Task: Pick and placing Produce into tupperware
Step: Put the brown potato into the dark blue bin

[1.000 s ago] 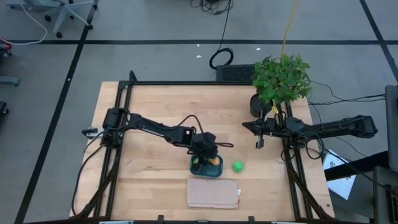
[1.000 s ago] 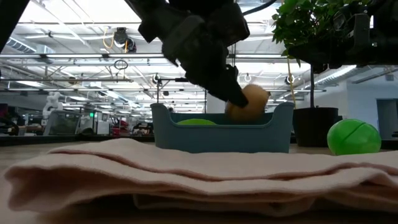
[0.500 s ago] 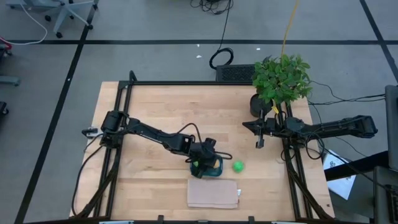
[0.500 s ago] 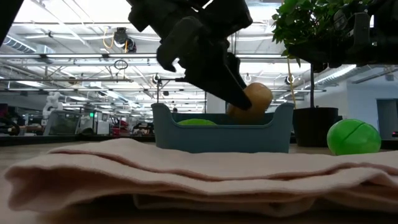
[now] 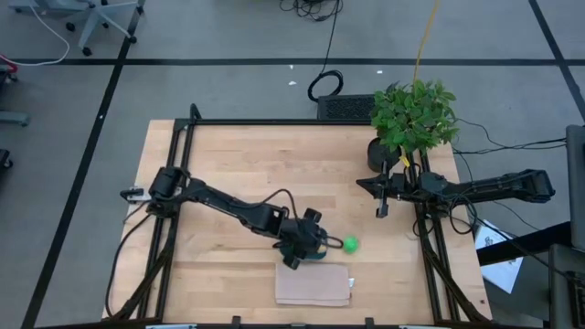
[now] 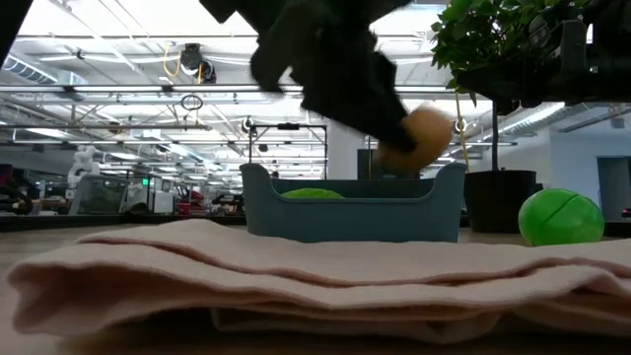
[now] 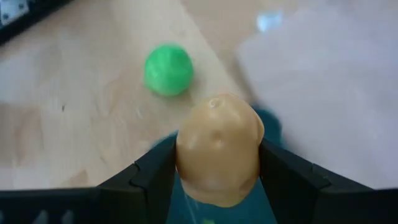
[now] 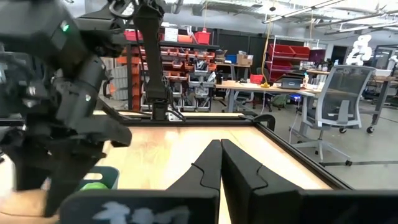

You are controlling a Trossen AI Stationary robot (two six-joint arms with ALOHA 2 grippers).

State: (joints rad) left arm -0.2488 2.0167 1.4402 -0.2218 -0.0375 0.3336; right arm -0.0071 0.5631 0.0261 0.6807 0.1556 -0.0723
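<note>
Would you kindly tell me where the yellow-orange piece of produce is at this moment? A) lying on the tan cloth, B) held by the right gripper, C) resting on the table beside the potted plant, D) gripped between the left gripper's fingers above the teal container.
D: the left wrist view shows the yellow-orange piece clamped between the left gripper's fingers, and the low view shows it above the teal container.

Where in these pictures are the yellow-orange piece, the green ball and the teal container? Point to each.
yellow-orange piece (image 7: 217, 155), left wrist view, middle of its front.
green ball (image 6: 560, 217), low view, centre of its face.
teal container (image 6: 345, 217), low view, middle of its near wall.
</note>
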